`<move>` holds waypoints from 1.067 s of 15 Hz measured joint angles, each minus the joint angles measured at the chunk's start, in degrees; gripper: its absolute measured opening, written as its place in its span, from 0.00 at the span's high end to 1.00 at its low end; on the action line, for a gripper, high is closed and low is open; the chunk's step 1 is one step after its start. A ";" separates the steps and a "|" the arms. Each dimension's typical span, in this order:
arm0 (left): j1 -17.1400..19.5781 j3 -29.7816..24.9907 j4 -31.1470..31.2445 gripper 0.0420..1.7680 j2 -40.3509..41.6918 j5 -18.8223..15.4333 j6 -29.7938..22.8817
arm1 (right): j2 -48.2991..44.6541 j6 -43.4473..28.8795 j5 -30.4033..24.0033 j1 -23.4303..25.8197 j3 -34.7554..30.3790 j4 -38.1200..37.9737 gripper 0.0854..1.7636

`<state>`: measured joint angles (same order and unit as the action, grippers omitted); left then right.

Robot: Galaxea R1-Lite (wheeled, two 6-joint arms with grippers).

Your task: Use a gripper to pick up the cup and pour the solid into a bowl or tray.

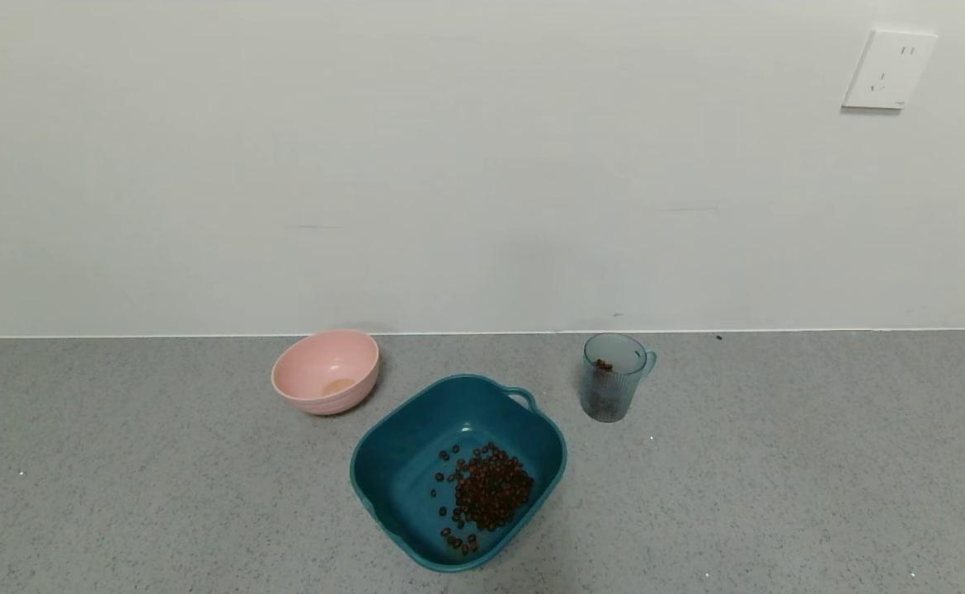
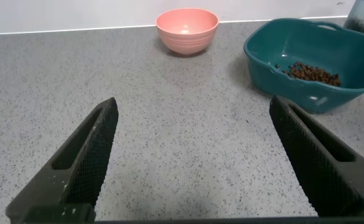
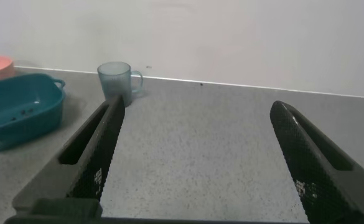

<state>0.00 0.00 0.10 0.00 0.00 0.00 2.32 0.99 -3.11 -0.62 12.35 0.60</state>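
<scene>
With most of the solid (image 1: pixel 491 491) already in the teal basin (image 1: pixel 383 470) and the cup (image 1: pixel 612 379) upright just right of it, holding a few pieces, the wide-open, empty right gripper (image 3: pixel 194 158) should be closed squarely on the cup's body.

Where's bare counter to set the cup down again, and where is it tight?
Bare counter runs right of the cup, and more lies left of the pink bowl and the basin. It is tighter in the middle: the bowl-basin and basin-cup gaps are narrow. Both claws, left and right, are open over bare counter.
</scene>
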 joint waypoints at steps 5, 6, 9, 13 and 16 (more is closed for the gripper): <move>0.00 0.00 0.00 0.01 0.00 0.00 0.00 | -2.11 1.51 2.12 0.11 -10.48 4.78 0.04; 0.00 0.00 -0.02 0.01 0.00 0.00 0.00 | -2.21 1.44 2.21 0.11 -11.42 3.19 0.04; 0.00 0.00 0.00 0.01 0.00 0.00 0.00 | -2.32 0.13 2.23 0.11 -12.21 -0.46 0.04; 0.00 0.00 0.00 0.01 0.00 0.00 0.00 | -2.36 -0.30 2.26 0.11 -12.32 -0.49 0.04; 0.00 0.00 -0.02 0.01 0.00 0.00 0.00 | -2.36 -0.44 2.26 0.11 -12.35 -0.50 0.04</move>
<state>0.00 0.00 0.07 0.00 0.00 0.00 -0.05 0.55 -0.85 -0.51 0.00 0.10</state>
